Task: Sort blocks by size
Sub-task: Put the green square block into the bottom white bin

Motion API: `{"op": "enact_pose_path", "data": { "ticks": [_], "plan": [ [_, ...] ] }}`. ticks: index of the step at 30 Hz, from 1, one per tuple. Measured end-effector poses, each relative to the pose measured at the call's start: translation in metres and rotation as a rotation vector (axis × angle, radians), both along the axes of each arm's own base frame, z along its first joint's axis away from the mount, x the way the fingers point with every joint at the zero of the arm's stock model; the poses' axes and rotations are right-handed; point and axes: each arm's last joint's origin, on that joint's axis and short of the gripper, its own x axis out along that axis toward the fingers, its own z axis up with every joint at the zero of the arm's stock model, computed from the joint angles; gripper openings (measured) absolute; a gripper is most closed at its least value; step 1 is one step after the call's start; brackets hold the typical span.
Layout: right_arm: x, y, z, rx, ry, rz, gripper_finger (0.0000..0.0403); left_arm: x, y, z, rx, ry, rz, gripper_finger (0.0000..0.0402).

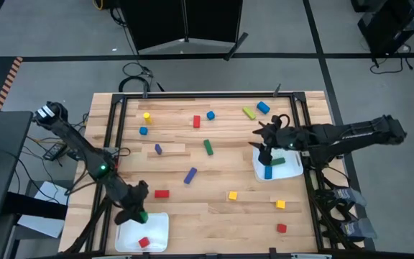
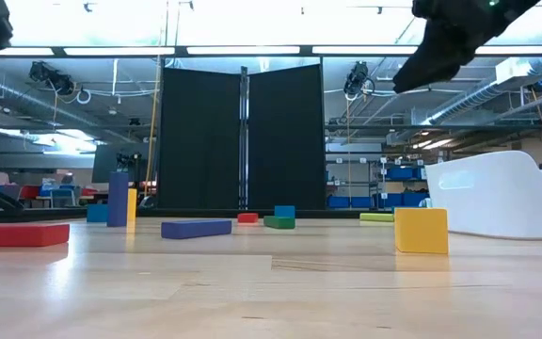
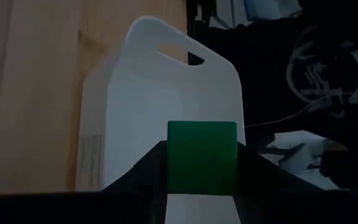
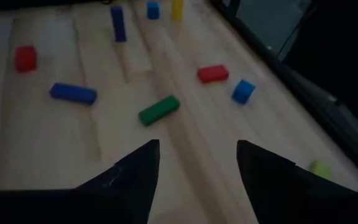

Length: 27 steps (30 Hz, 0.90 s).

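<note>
blocks lie scattered on the table (image 1: 214,216), with some in two white trays. left arm: reaches along the table's left side, its left gripper (image 1: 138,210) over the near tray (image 1: 160,232), pinching a green cube (image 3: 202,155) between its fingers (image 3: 143,180); the left wrist view shows the cube clamped with the tray beyond it, while the high view shows only a sliver of green at the gripper. right arm: stretches in from the right edge, its right gripper (image 1: 264,153) above the far tray (image 1: 293,169); the right wrist view shows its fingers (image 4: 129,177) spread with nothing between them, looking out over the loose blocks. the low view shows that tray's curved white wall and a yellow cube (image 2: 421,231) close by, and only the undersides of the arms. count, high view: two trays; near tray holds one red cube (image 1: 144,242); far tray holds a blue bar (image 1: 268,172) and a green bar (image 1: 277,162); loose on the table, three blue, three red, three yellow, two purple, two green.
</note>
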Motion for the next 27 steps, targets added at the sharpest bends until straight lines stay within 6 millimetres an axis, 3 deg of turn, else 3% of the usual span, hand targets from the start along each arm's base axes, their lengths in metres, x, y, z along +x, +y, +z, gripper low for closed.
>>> {"op": "enact_pose_path", "data": {
  "ticks": [5, 10, 13, 17, 22, 27],
  "plan": [
    [0.002, -0.009, 0.003, -0.078, -0.004, -0.005, 0.0211, 0.002, -0.013, -0.002, -0.059, 0.052, -0.026, 0.0135],
    [0.009, -0.019, 0.017, -0.234, -0.098, 0.029, 0.0202, 0.002, -0.032, 0.014, -0.186, -0.065, -0.067, 0.0135],
    [0.015, -0.022, 0.031, -0.332, -0.204, 0.149, 0.0197, 0.003, -0.036, 0.023, -0.249, -0.138, -0.030, 0.0135],
    [0.020, -0.028, 0.038, -0.456, -0.292, 0.313, 0.0193, 0.004, -0.035, 0.023, -0.350, -0.001, 0.051, 0.0135],
    [0.026, -0.051, 0.021, -0.565, -0.245, 0.331, 0.0187, 0.002, -0.034, 0.017, -0.410, 0.194, 0.146, 0.0135],
    [0.033, -0.082, 0.004, -0.532, -0.230, 0.324, 0.0179, -0.001, -0.032, 0.006, -0.403, 0.385, 0.225, 0.0135]
  ]
}}
